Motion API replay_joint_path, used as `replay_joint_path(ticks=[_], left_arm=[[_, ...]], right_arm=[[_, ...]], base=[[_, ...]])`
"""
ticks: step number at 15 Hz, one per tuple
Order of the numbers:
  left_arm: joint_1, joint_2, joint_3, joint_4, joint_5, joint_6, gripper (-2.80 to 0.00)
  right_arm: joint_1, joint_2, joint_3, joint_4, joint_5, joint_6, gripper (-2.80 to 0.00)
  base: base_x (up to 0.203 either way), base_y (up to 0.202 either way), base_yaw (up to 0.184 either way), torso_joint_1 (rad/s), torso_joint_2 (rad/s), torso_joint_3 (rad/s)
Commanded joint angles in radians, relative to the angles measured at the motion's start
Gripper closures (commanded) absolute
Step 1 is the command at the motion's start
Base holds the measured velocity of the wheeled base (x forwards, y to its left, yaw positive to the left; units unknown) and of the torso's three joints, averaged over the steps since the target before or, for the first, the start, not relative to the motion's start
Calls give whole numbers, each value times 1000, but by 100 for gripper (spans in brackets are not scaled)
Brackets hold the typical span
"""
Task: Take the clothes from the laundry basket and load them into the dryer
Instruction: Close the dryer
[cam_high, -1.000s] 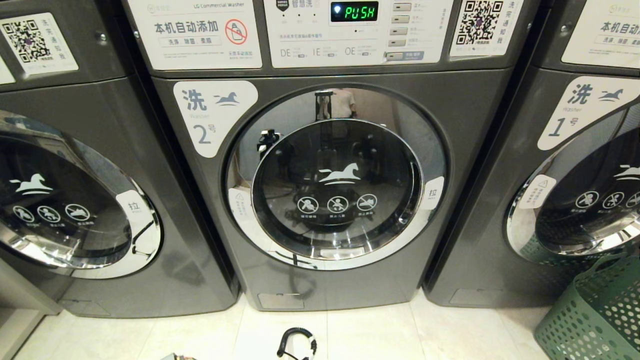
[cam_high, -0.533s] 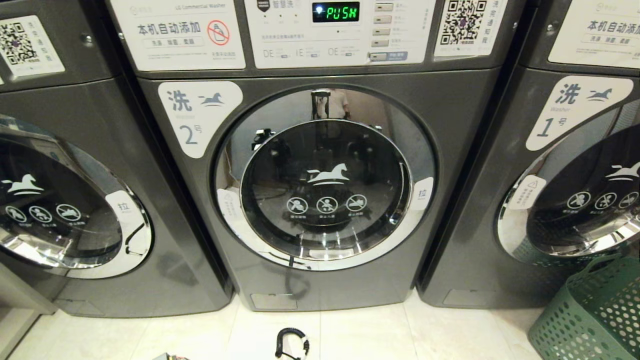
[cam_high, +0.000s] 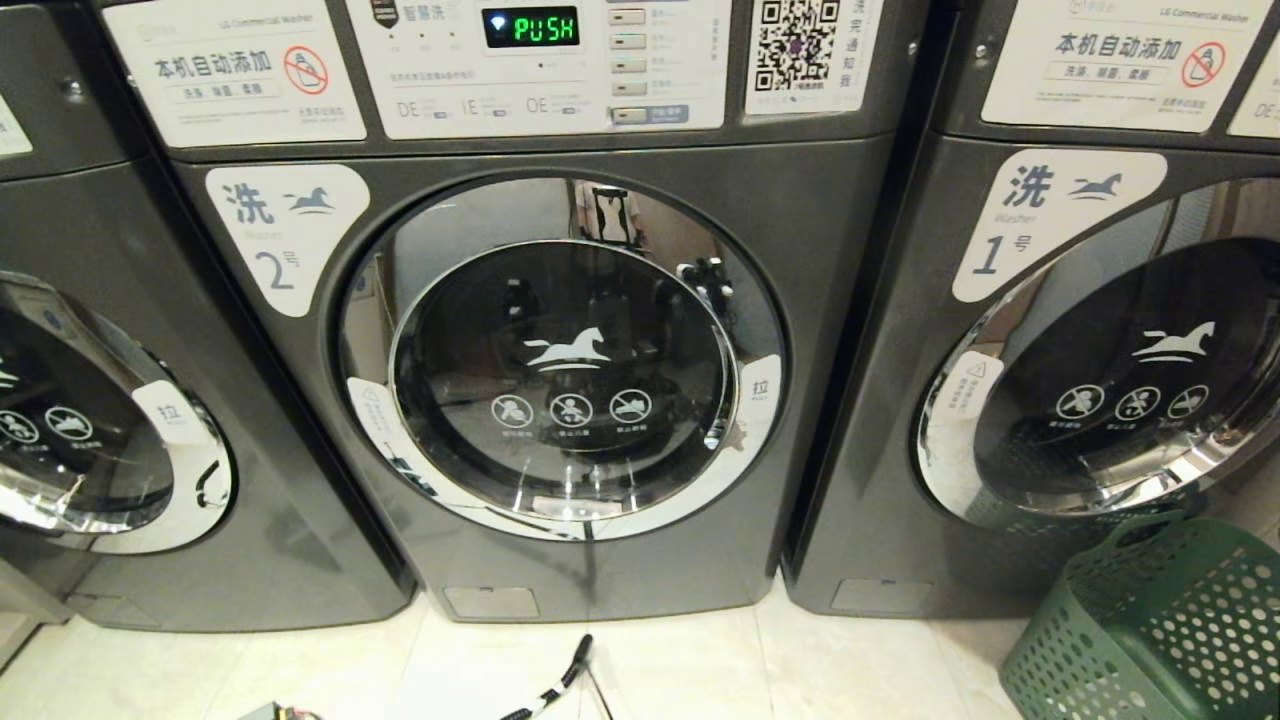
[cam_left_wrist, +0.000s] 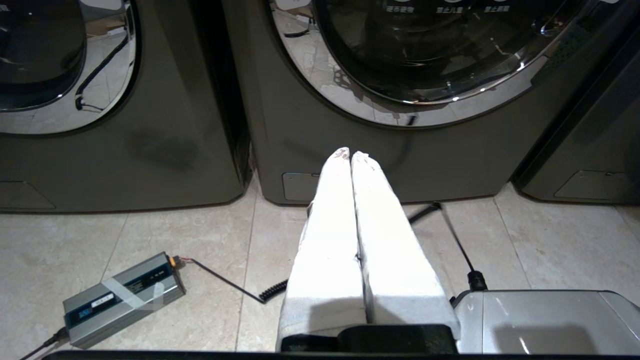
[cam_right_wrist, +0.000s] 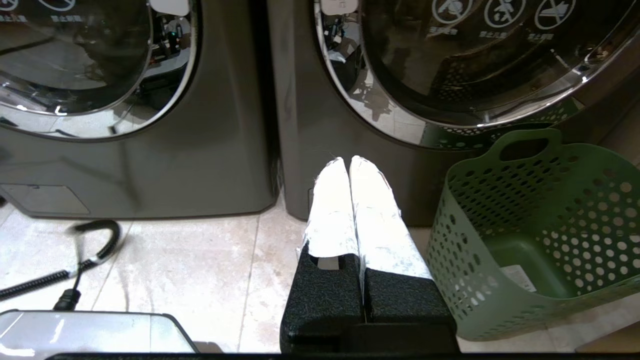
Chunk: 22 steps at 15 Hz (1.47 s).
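Note:
The dark green laundry basket (cam_high: 1150, 640) stands on the floor at the lower right, against the front of the washer labelled 1 (cam_high: 1060, 220). In the right wrist view the laundry basket (cam_right_wrist: 470, 240) is just beside my right gripper (cam_right_wrist: 349, 160), whose white-wrapped fingers are shut on nothing. Only the basket's green bottom and a white tag show inside; no clothes are in view. My left gripper (cam_left_wrist: 351, 154) is also shut and empty, low over the floor before the washer labelled 2 (cam_high: 290, 240). The dryer is out of view. Neither arm shows in the head view.
Three dark grey washers with horse emblems stand side by side, doors shut; the middle one's display (cam_high: 530, 27) reads PUSH. A coiled black cable (cam_high: 560, 685) and a grey power box (cam_left_wrist: 122, 297) lie on the tiled floor. My base's silver corner (cam_left_wrist: 545, 320) is close below.
The whole head view has slid to the left, so the camera has swung right. More of washer 1 and the basket now shows. Both arms kept still.

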Motion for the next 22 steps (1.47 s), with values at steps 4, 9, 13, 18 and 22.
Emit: replay_joint_path(ticks=[4, 9, 13, 18, 22], left_arm=[[0, 0, 1, 0, 1, 0, 0], [0, 0, 1, 0, 1, 0, 0], [0, 0, 1, 0, 1, 0, 0], [0, 0, 1, 0, 1, 0, 0], [0, 0, 1, 0, 1, 0, 0]], right_arm=[[0, 1, 1, -1, 0, 0, 0], [0, 1, -1, -1, 0, 7, 0], [0, 1, -1, -1, 0, 13, 0], [0, 1, -1, -1, 0, 13, 0], [1, -1, 1, -1, 0, 7, 0]], base=[[0, -194, 1, 0, 2, 1], [0, -195, 3, 3, 2, 1], [0, -195, 1, 3, 2, 0], [0, -177, 1, 3, 1, 1], [0, -16, 1, 0, 0, 0]])
